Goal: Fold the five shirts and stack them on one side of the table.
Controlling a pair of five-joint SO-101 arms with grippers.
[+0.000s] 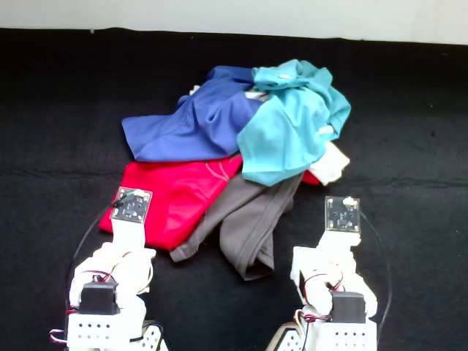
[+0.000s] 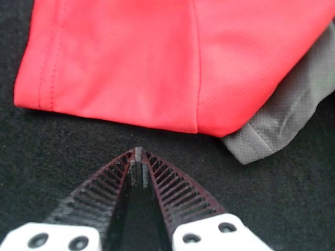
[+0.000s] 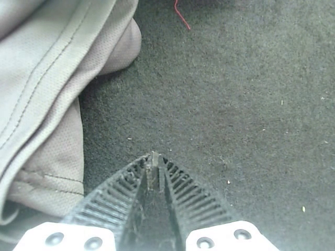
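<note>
Several shirts lie in a loose heap mid-table: a blue shirt [image 1: 194,121], a teal shirt [image 1: 292,124] over it, a red shirt [image 1: 175,194], a grey shirt [image 1: 248,219] and a white shirt [image 1: 333,162] peeking from under the teal one. My left gripper [image 2: 138,154] is shut with nothing in it, hovering over the black cloth just short of the red shirt's [image 2: 157,63] hem, with the grey shirt [image 2: 293,120] beside it. My right gripper [image 3: 153,157] is shut and empty too, over bare cloth next to the grey shirt [image 3: 47,94].
A black cloth [image 1: 409,110] covers the whole table, with open room on both sides of the heap. The two arms' bases [image 1: 102,307] [image 1: 336,307] stand at the front edge. A pale wall runs along the back.
</note>
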